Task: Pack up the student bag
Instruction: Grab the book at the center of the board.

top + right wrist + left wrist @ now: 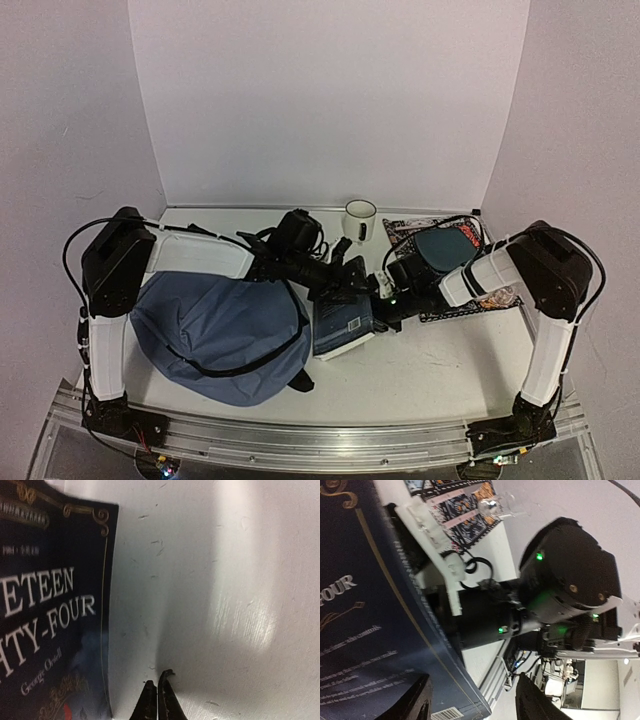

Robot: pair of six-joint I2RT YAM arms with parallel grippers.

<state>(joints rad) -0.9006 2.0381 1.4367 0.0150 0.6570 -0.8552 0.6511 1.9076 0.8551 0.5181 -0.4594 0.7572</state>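
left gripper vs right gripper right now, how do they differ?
Left gripper stands open, fingers apart; right gripper is shut, fingers pressed together. The navy book's corner lies between the left gripper's fingers; the right gripper sits beside the book's edge over the table, holding nothing. Both are at the book.

**Left arm** (200, 257): the upper link rises from its base at the near edge. The elbow is bent, and the white forearm reaches right toward the centre. The left jaws stand apart, with one dark finger (415, 702) on each side of a wide gap.

**Right arm** (485, 272): a mirrored pose, with the elbow high and the forearm reaching left. The right jaws are closed, fingertips (150, 700) pressed together with no gap.

**Relation:** the right arm's wrist (570, 580), its green lamps lit, lies just beyond the left jaws. The two arm ends are near each other.
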